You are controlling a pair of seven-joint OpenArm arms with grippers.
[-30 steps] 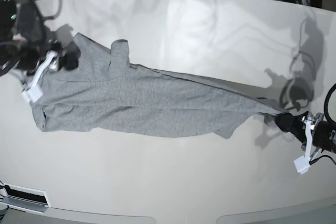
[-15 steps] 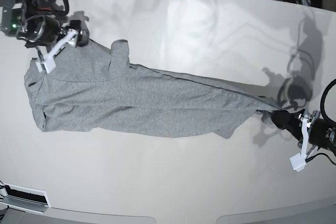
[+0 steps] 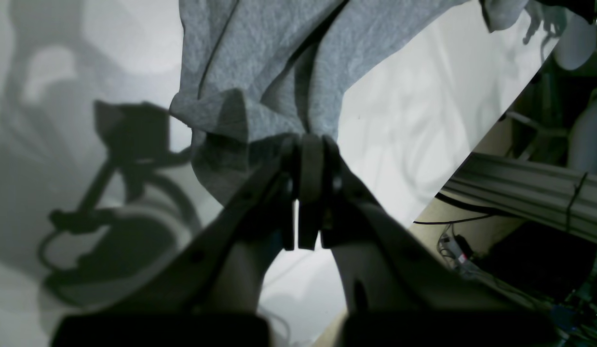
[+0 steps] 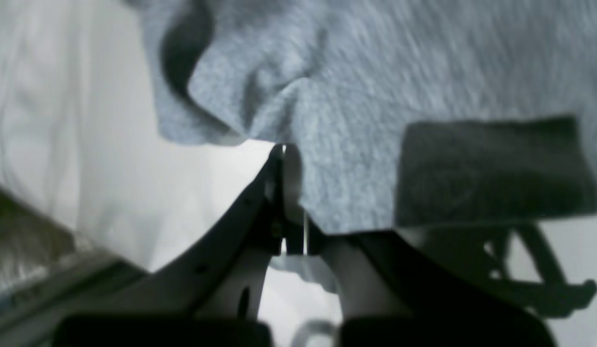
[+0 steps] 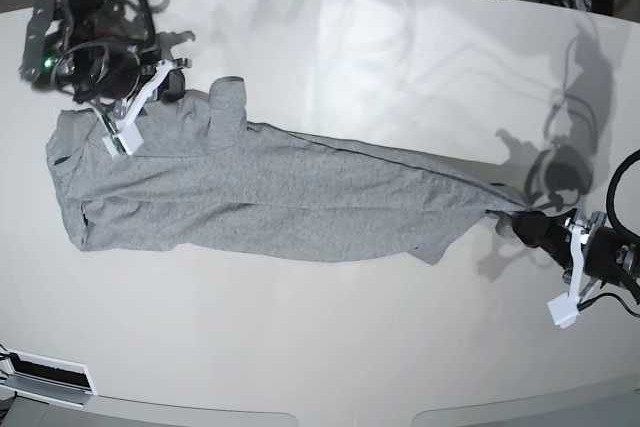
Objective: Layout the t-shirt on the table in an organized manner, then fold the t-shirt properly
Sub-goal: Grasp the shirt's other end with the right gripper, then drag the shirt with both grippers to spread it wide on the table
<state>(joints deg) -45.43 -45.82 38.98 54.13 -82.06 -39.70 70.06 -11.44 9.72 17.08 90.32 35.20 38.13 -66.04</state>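
Grey heather knit, soft and light: the short-sleeved t-shirt (image 5: 250,192) lies stretched into a long, rumpled band across the glossy cream-white table (image 5: 330,347), plain side up, one short tube of cloth, sleeve or collar I cannot tell, poking up near its wider end. At the shirt's narrow end the left end effector (image 5: 527,224) is clamped tight on a bunched corner of fabric, pulling it to a point. At the shirt's wide end the right end effector (image 4: 289,159) sits with its jaws closed at the cloth's edge; whether fabric is pinched between them is hard to tell. Such limp cloth should drape, wrinkle and slide easily on the smooth table, so hems, shoulder seams and corners look like the best places to grip
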